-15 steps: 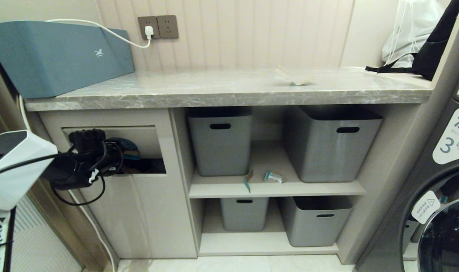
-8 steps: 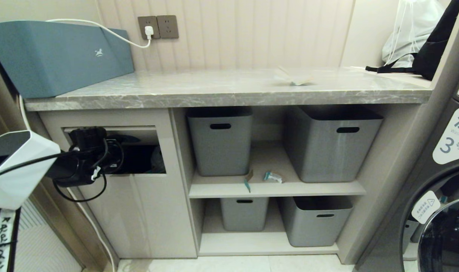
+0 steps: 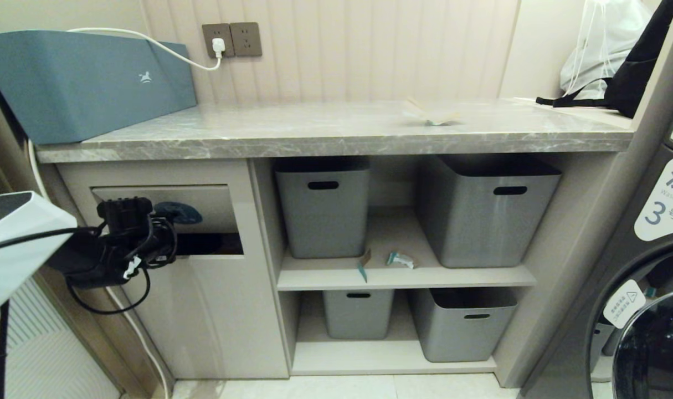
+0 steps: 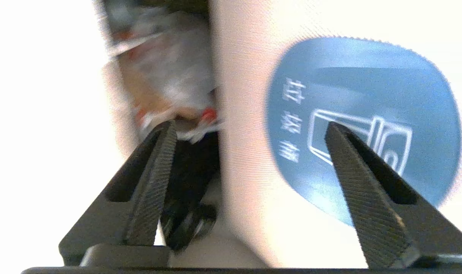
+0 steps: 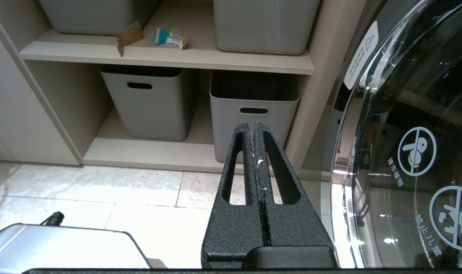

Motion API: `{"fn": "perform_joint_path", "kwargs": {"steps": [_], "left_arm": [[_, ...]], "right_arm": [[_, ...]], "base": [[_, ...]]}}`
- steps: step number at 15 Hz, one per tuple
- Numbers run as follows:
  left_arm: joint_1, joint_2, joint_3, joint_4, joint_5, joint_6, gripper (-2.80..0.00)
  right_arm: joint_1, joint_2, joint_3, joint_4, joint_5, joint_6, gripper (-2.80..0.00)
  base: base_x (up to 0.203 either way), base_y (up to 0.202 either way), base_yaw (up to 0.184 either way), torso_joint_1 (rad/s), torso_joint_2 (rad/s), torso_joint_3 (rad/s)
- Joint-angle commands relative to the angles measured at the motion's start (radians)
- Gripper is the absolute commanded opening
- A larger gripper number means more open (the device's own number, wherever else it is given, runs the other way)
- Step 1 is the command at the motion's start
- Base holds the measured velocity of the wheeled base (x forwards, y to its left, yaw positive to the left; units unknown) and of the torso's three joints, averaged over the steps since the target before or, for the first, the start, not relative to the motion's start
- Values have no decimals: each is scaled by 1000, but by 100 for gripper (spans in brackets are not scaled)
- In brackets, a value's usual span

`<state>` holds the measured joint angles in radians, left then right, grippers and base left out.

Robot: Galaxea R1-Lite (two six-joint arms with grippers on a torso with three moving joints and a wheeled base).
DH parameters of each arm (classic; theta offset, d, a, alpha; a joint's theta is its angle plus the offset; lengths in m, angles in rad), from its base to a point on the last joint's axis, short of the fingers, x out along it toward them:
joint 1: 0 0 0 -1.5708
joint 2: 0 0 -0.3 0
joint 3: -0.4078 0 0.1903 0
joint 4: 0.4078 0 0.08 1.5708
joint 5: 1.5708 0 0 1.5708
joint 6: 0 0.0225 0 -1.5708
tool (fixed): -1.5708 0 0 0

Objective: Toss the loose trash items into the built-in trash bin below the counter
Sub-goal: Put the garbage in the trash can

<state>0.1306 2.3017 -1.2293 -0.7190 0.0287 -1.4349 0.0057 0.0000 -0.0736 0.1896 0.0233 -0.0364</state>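
Note:
The built-in trash bin (image 3: 214,310) is the beige cabinet under the left end of the counter (image 3: 314,148). Its flap (image 3: 217,202) with the blue sticker (image 4: 364,114) tilts inward over a dark gap. My left gripper (image 4: 250,127) sits at that gap, open and empty, one finger on each side of the flap's edge. Blurred rubbish (image 4: 166,76) lies inside. A brown scrap (image 3: 364,259), a teal sliver (image 3: 362,272) and a crumpled teal-and-white wrapper (image 3: 400,259) rest on the middle shelf. Another scrap (image 3: 431,114) lies on the counter. My right gripper (image 5: 252,123) hangs shut and low.
Grey tubs (image 3: 322,205) (image 3: 486,208) flank the shelf trash, with two more (image 3: 358,313) (image 3: 461,324) below. A long teal box (image 3: 81,83) and a white cable are on the counter's left. A white bag (image 3: 602,44) is at the back right, a washing machine (image 3: 641,310) on the right.
My left gripper has opened and drawn back a little from the bin opening. The piece it held is gone from it. The flap has swung back, narrowing the gap.

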Motion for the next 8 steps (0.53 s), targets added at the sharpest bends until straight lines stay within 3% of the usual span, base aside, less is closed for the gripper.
{"fn": "perform_joint_path", "kwargs": {"steps": [1, 5, 6, 8], "left_arm": [[2, -130, 153, -42, 2, -21, 0], [8, -475, 491, -152, -2, -19, 0], [16, -579, 557, -159, -17, 19, 0], [27, -768, 666, -169, -71, 198, 0]], "right_arm": [[0, 0, 0, 2, 0, 0, -280], [0, 0, 0, 1, -6, 16, -280], [0, 0, 0, 1, -5, 13, -280], [0, 0, 0, 1, -3, -2, -280]], "base": [[0, 0, 0, 0, 0, 0], [0, 0, 0, 0, 0, 0], [0, 0, 0, 0, 0, 0], [0, 0, 0, 0, 0, 0]]}}
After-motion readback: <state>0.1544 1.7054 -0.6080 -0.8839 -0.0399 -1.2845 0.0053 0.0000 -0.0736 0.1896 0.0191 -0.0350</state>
